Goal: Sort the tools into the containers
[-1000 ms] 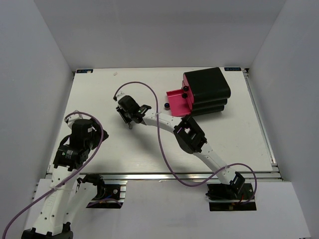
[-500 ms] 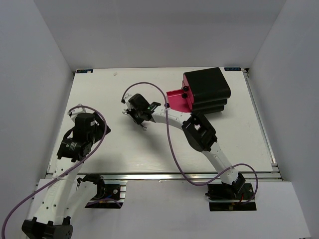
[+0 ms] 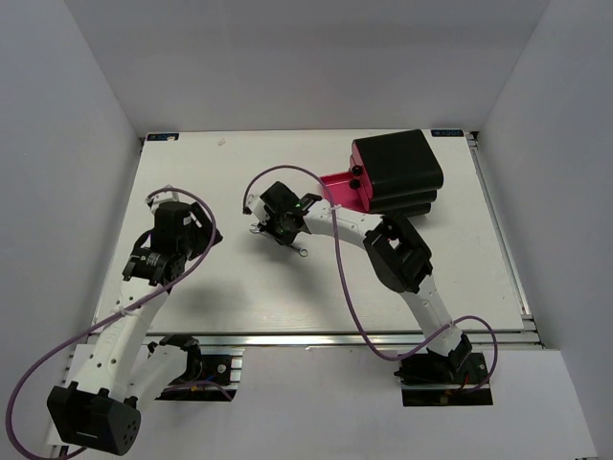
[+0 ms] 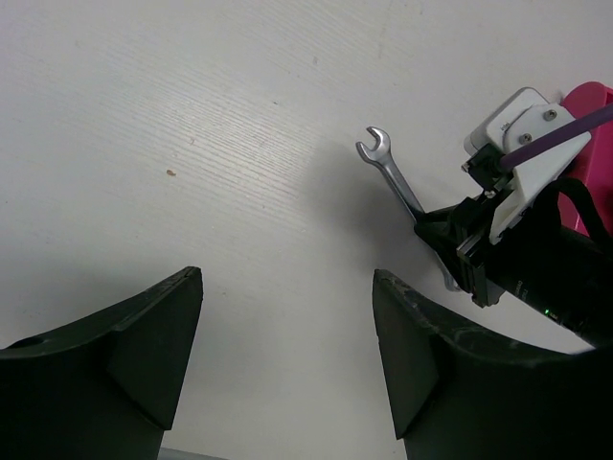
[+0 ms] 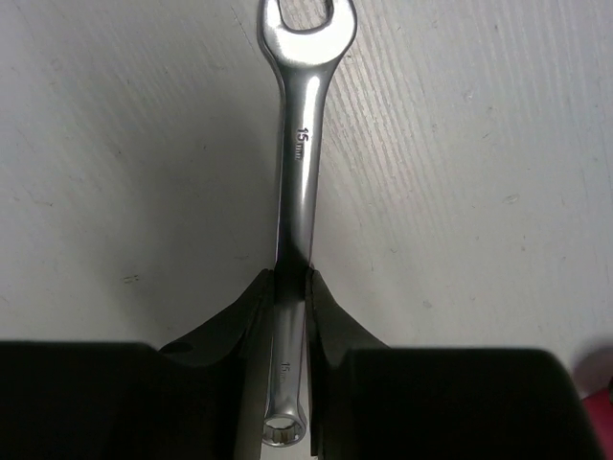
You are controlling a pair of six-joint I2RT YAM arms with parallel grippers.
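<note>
From above, the right gripper (image 3: 280, 228) is clamping the silver wrench (image 3: 299, 252) across its shaft, with both ends sticking out past the jaws. The open pink drawer (image 3: 343, 189) of the black cabinet (image 3: 397, 168) is lying near the jaws, apart from them.

In the left wrist view, the left gripper (image 4: 287, 307) is standing wide open over bare table (image 4: 144, 115), grasping nothing; the wrench is showing ahead and to the right of its fingers, well apart.

In the right wrist view, the fingers are pinching the wrench mid-shaft, its open end pointing ahead of the jaws and its ring end sitting back between them.
</note>
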